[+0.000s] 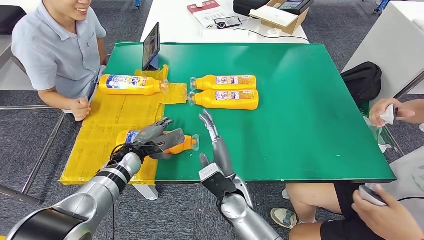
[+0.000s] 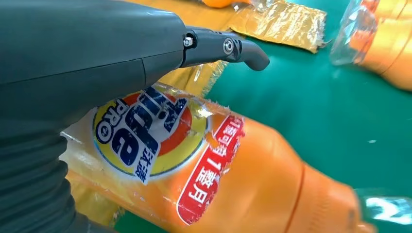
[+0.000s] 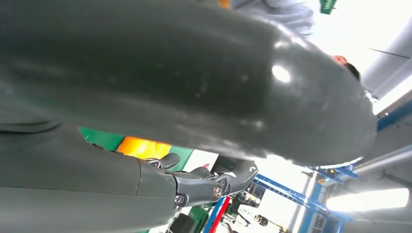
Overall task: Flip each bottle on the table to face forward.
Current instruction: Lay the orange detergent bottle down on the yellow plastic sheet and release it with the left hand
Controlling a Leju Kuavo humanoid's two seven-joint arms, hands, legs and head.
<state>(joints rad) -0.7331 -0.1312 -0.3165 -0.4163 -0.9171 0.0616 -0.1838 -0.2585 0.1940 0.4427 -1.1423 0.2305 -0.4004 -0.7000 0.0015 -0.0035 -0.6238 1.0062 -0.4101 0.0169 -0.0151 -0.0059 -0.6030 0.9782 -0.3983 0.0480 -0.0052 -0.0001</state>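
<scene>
Right hand (image 1: 212,145): nearest item, raised at the table's near edge, fingers straight and apart, holding nothing; near bottle's cap lies just beside it. Left hand (image 1: 156,140): fingers open over the near bottle (image 1: 182,145), not gripping it; the left wrist view shows the round front label (image 2: 145,131) turned up under the grey thumb. Near bottle: lying on its side, body on the yellow sheet (image 1: 107,125), neck and clear cap out over the green table (image 1: 300,125). Far bottle (image 1: 132,84): lying on the sheet's far end, blue label showing, cap pointing toward the pair. Pair of bottles (image 1: 225,91): side by side, touching, on bare table beyond the hands, narrow label strips up; whether these count as front-facing cannot be told. Persons: one seated at the left, others at the right edge. Tablet (image 1: 151,46): propped at the far edge. Risks: smooth, round, film-wrapped body could roll or slip within the grip if taken carelessly, likely over-rotating past the label; near bottle sits close to the table's edge, so a push could send it off; crinkled sheet could drag along with it.
</scene>
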